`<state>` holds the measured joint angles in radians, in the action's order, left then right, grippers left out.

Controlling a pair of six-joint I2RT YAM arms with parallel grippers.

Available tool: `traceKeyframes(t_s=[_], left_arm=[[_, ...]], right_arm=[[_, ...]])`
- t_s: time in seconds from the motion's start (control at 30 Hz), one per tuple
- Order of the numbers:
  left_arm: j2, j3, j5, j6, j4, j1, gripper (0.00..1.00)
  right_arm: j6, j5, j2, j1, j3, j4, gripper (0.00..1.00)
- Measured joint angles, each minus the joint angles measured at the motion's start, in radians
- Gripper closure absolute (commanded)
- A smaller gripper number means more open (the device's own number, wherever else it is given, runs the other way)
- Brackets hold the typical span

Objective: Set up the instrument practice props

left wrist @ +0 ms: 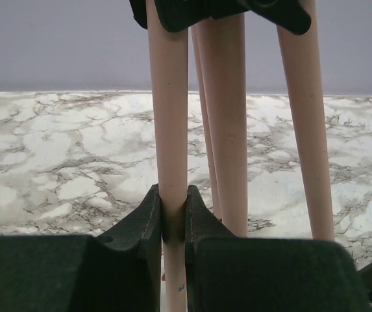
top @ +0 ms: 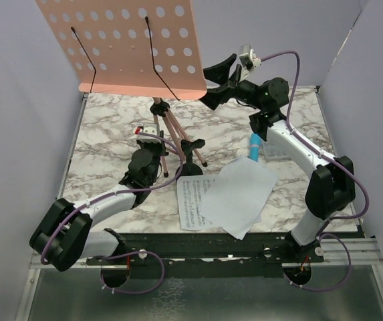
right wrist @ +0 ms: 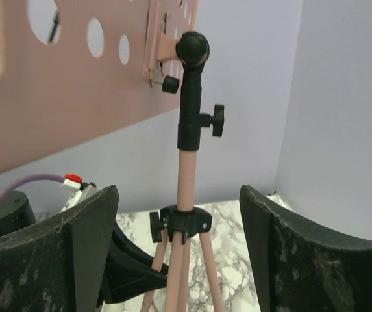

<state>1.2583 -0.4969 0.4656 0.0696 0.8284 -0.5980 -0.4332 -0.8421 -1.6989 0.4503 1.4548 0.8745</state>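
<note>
Left fingers [left wrist: 140, 227] pinching one tripod leg [left wrist: 170, 130] of pink music stand [top: 121, 47], right fingers [right wrist: 88, 234] spread wide, up beside its right edge, sheet-music pages [top: 241, 190] on bench [top: 104, 127] by near edge

A white marble-patterned tabletop [top: 104, 127] with grey veining is boxed in by plain, pale lavender-grey panels: a left wall [top: 11, 100], a far wall [top: 278, 27] and a right wall [top: 375, 80], each meeting the table's edge. Along the near edge a black rail [top: 204, 246] sits beside a silver aluminium extrusion [top: 361, 253]. Nearer still lies a dull grey metal surface [top: 211, 301]. The light is soft and even.
</note>
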Motion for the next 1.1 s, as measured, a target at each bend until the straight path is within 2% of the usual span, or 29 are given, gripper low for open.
traceKeyframes(t_s=[0.43, 0.8, 1.1], left_arm=[[0.0, -0.026, 0.031, -0.071, -0.045, -0.053, 1.0], [0.022, -0.049, 0.048, -0.15, -0.057, -0.125, 1.0], [0.036, -0.064, 0.067, -0.166, -0.064, -0.14, 1.0]], right_arm=[[-0.005, -0.048, -0.082, 0.0, -0.014, -0.001, 0.16], [-0.13, -0.135, -0.281, 0.007, 0.212, 0.019, 0.15], [-0.197, -0.217, -0.316, 0.048, 0.275, 0.037, 0.19]])
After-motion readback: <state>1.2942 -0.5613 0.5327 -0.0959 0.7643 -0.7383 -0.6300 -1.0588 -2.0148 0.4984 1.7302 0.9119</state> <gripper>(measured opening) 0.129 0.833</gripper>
